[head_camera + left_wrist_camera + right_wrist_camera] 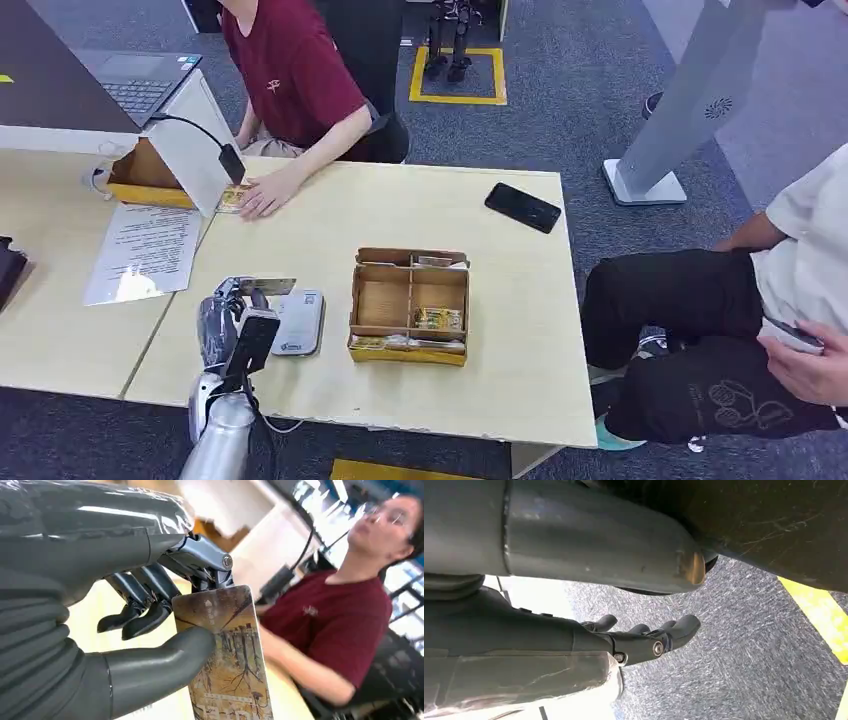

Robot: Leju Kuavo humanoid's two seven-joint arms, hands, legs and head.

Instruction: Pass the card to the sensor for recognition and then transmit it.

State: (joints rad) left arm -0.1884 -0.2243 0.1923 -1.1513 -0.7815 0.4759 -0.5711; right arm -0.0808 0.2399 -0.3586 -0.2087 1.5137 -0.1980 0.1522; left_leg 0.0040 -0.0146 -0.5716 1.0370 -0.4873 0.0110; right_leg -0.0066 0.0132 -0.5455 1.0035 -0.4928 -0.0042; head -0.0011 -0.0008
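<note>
Head view, L robot hand [228,322] pinches card [266,286] — over sensor [297,322]

Office: laptop [140,85], desks [520,290], grey carpet [590,110].

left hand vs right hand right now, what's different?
The left hand is raised over the table beside the sensor; the right hand hangs over the carpet. The left hand pinches the card between thumb and fingers; the right hand holds nothing, its fingers apart. Both have dark grey fingers.
</note>
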